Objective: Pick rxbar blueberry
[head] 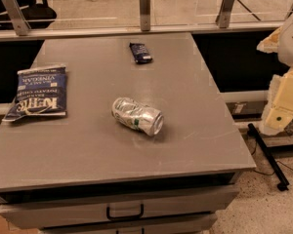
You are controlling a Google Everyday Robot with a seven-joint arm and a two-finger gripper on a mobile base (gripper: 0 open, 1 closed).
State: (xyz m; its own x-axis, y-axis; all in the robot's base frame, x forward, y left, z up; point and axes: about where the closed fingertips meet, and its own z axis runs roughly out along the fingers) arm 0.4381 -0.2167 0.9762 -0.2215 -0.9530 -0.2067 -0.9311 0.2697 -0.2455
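1. While it fills most of the view, the grey table (195, 130) carries three things, all well apart from one another. Below its near edge sits a drawer front (63, 211) with a dark handle (124, 212).
2. Behind the table's far edge runs a low glass barrier (185, 4) held by upright metal posts (145, 6), with pale floor beyond it.
3. At the right edge of the view stands the robot arm (290, 38), pale cream and only partly in frame. Its lower end, the gripper (279, 112), hangs beside the table's right side, off the tabletop and touching nothing. Whether it is wide or narrow cannot be told from this angle.
4. A blue-and-white chip bag (38, 92) lies flat near the table's left edge, its big lettering upside down to the camera.
5. A crushed silver can (137, 116) lies on its side near the middle of the table, one end turned toward the near right.
6. Smallest of all, the rxbar blueberry (140, 52), in a dark navy wrapper, lies flat close to the far edge, about midway across the table and just in front of the centre post. It is well apart from the can, the bag and the gripper.
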